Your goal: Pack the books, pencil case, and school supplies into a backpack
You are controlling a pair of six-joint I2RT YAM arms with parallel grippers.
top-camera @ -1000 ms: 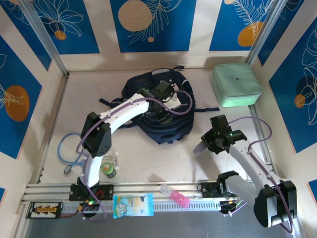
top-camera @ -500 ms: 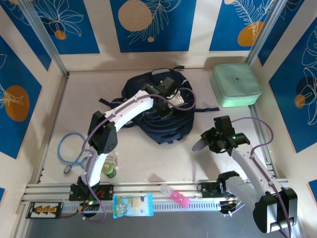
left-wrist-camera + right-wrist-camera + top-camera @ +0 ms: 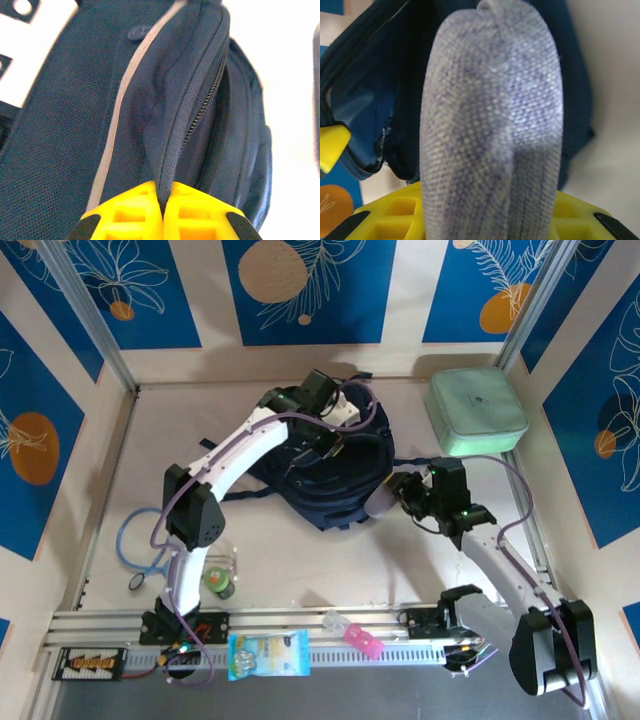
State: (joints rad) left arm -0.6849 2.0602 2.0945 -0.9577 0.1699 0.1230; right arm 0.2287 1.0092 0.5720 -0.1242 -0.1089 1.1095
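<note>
Left gripper (image 3: 162,200), clamped on the zip edge of the backpack (image 3: 335,495) mid-table, now holds its mouth farther back. Right gripper (image 3: 408,495), closed on the lilac mesh pencil case (image 3: 490,125), now stands at the backpack's right rim, no longer over bare table; insertion judged next

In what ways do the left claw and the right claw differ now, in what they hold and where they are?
The left claw pinches the backpack at its zipper edge; the right claw grips a pale lilac mesh pouch. The left claw is above the backpack; the right claw is beside its right edge. Both are shut and have yellow fingers.
</note>
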